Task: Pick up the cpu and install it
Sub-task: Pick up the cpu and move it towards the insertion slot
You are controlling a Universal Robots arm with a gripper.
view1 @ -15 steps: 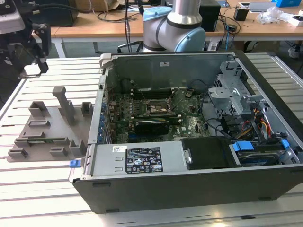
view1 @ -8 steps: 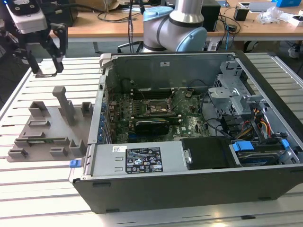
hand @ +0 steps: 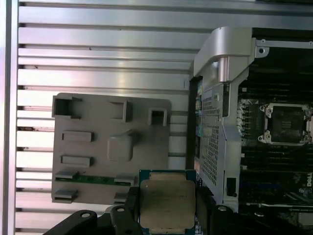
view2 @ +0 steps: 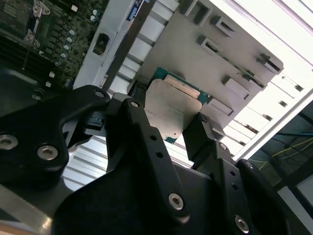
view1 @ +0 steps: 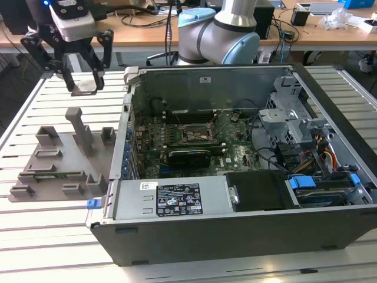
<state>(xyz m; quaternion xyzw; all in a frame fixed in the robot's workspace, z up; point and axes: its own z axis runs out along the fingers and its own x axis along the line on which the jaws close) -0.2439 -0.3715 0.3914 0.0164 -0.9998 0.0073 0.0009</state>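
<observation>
While hanging up in the air at the exterior view's left, grips the cpu [hand: 167,203] tight between the two black jaws, closed on two of its sides. Holds it flat, with the silver-grey top plate turned to the cameras in both wrist views and a thin blue-green rim peeking out round the plate (best seen in the second wrist view, at the corners). Touches nothing but the jaws. Floats above the slatted metal counter [view1: 35,247], near the grey tray [view1: 59,159] but lifted clear of it.

On the counter, at the exterior view's left: that grey tray, flat, with little blocks and slots on top and one tall post [view1: 78,127] near its middle. In the first wrist view, a thin green strip [hand: 93,179] in one of the slots, close to the tray edge nearest the cpu.

Just beside the tray, toward the exterior view's right: a big open computer case [view1: 206,242], side off, full of boards and wires. Deep inside, on the green board [view1: 238,147]: the square socket [view1: 194,134], a metal frame round a dark middle. Well apart from the cpu, with the case wall between them. Behind the case: the thick grey and blue arm [view1: 221,29].
</observation>
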